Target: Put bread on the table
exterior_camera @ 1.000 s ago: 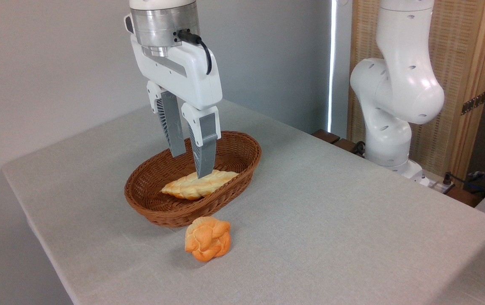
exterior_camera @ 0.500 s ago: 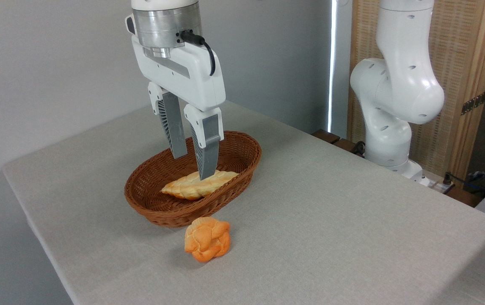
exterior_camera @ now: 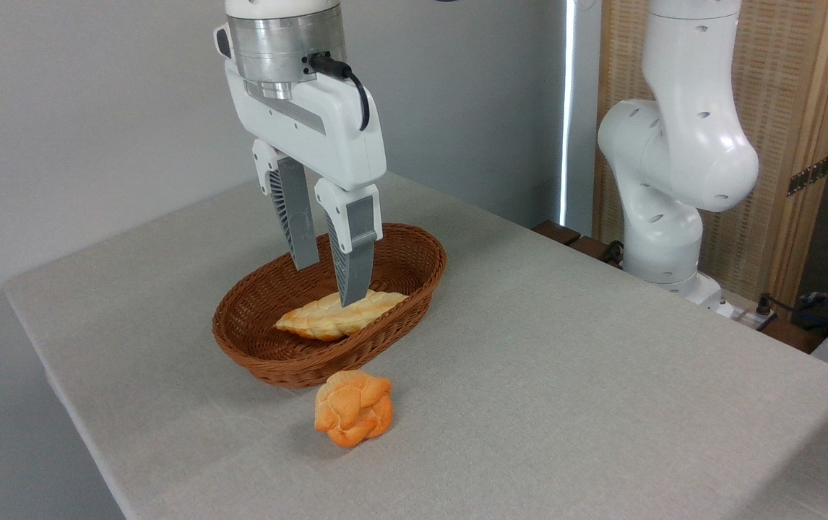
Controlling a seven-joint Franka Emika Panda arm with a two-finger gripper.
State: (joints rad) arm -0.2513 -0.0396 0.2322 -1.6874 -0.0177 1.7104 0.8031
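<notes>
The bread, a pale golden braided loaf, lies inside the brown wicker basket on the table. My gripper hangs open above the loaf, one finger on each side of its middle. The near fingertip overlaps the loaf's top edge in the picture; I cannot tell whether it touches. Nothing is held.
A round orange knotted bun sits on the cloth just in front of the basket. The arm's white base stands past the table's right far edge. A wooden screen and cables lie at far right.
The gripper has hardly moved over the loaf. The bread, basket and bun have stayed put.
</notes>
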